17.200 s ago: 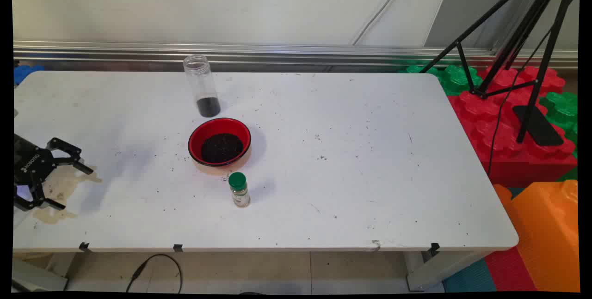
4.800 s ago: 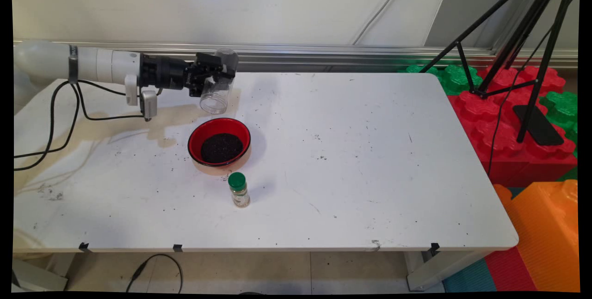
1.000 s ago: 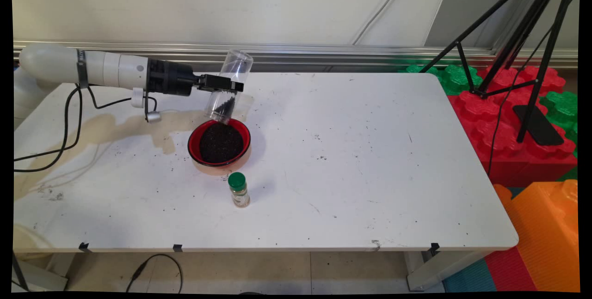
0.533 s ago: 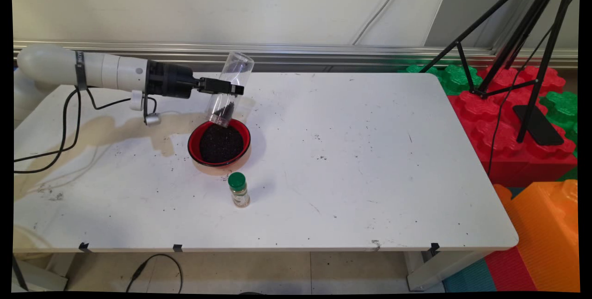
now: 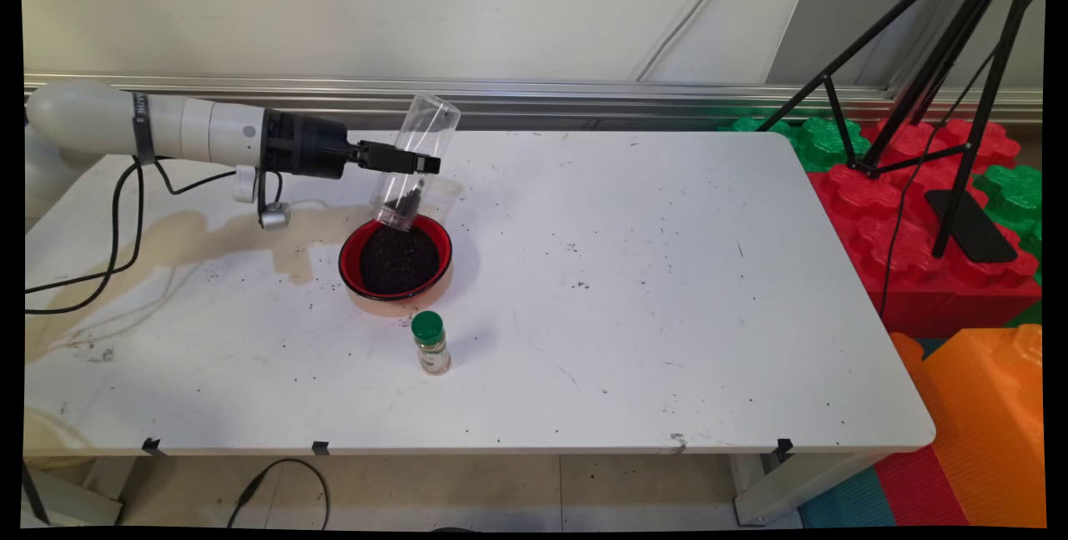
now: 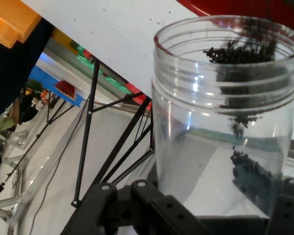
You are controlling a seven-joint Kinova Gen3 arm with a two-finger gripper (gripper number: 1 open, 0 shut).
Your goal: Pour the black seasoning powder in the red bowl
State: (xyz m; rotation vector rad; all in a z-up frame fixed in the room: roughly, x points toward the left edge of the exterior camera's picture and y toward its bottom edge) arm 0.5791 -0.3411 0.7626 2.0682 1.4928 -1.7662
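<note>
My gripper (image 5: 415,163) is shut on a clear plastic jar (image 5: 415,163), held tipped mouth-down over the back rim of a red bowl (image 5: 396,257). Dark grains run down inside the jar toward its mouth, and the bowl holds a heap of the same dark grains. In the hand view the jar (image 6: 225,117) fills the right side, with grains clinging near its threaded mouth and the bowl's red rim (image 6: 245,7) just beyond. A small spice bottle with a green cap (image 5: 430,343) stands in front of the bowl.
The white table (image 5: 651,290) carries scattered dark specks and my arm's brownish shadow (image 5: 192,231) at the left. A black tripod (image 5: 934,73) stands on red and green foam blocks (image 5: 918,214) at the right. An orange block (image 5: 984,415) sits at the lower right.
The jar was standing behind the bowl with the gripper away at the left; it is now gripped and tipped over the bowl. In the last second it tilted slightly more and fewer grains are left inside.
</note>
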